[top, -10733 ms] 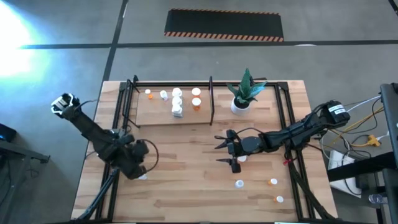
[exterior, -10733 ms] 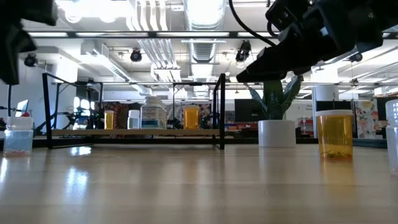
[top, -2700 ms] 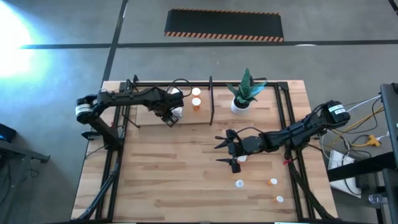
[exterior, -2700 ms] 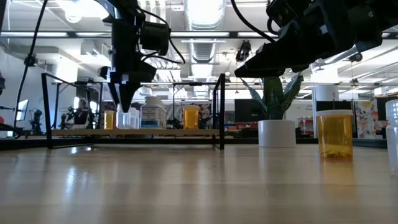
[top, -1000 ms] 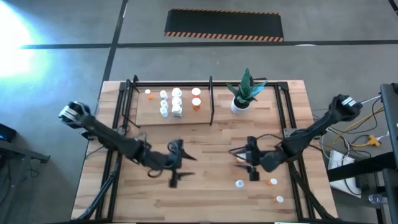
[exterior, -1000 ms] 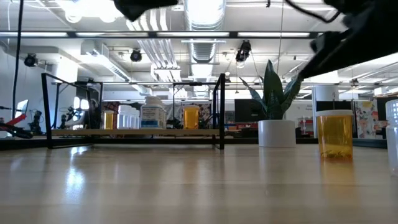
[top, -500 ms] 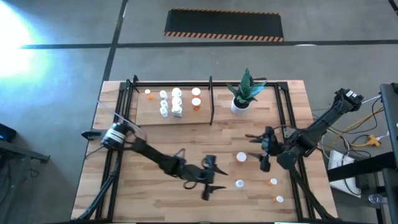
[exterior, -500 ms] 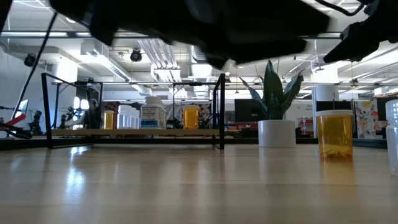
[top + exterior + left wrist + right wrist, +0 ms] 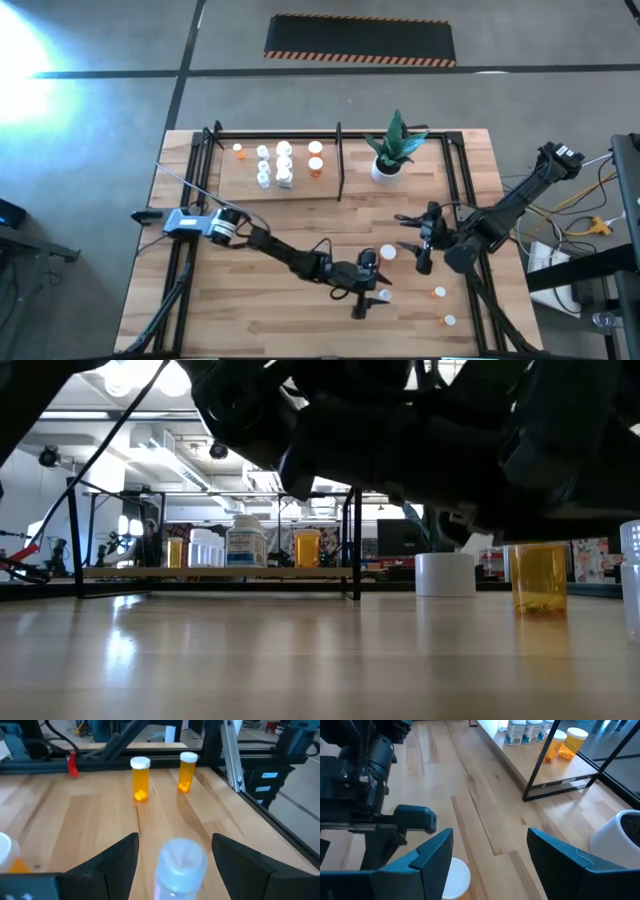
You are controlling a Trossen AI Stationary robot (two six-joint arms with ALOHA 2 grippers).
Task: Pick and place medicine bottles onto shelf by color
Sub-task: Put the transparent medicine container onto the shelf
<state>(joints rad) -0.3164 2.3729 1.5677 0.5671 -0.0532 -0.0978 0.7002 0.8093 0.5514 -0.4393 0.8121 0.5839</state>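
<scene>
1. The left gripper (image 9: pixel 366 293) reaches far across the light-wood tabletop (image 9: pixel 300 320) to the loose bottles near the front right; its two dark fingers stand apart, straddling a small white-capped bottle (image 9: pixel 179 865) without touching it
2. To do this grasp well, I judge it should ease forward until the cap sits centred between the fingers (image 9: pixel 112 857), then close gently; the bottle is light and upright and would likely tip if one finger met it first
3. Two orange bottles with white caps (image 9: pixel 140 778) stand just beyond; the approach should stay clear of them
4. The right gripper (image 9: pixel 421 244) hovers near another white-capped bottle (image 9: pixel 388 253), fingers spread and holding nothing
5. The black-framed light-wood shelf (image 9: pixel 240 185) at the table's back already carries white and orange bottles, grouped on the left of its black divider bar (image 9: pixel 340 160); the white pot with a green plant (image 9: pixel 388 165) sits right of it
</scene>
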